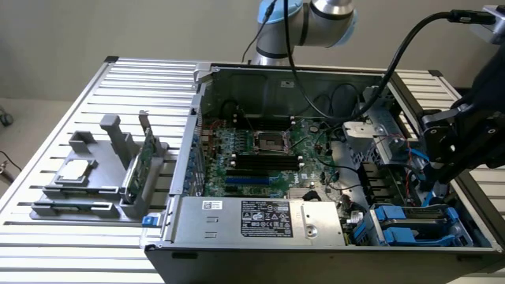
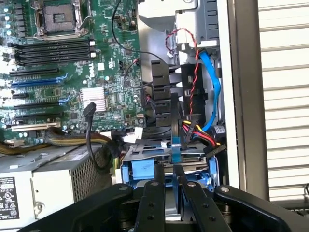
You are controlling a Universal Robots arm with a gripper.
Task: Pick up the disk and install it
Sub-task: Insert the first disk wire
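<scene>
Where the computer case (image 1: 261, 263) on the counter (image 1: 47, 248) reaches its near corner on the exterior view's right, the disk (image 1: 416, 220) lies flat in its blue carrier. Just above it hang the fingers (image 2: 153, 193), closed, narrowly parted and most likely gripping something. Beyond lies the green motherboard (image 1: 261, 154).

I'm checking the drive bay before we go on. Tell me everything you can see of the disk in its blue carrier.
The disk, a flat grey metal rectangle framed by a blue plastic carrier, lies level inside the open grey computer case. It sits in the corner bay beside the silver power supply, close to a bundle of red, yellow and blue cables. The black gripper is right over it; whether they touch cannot be told.
</scene>
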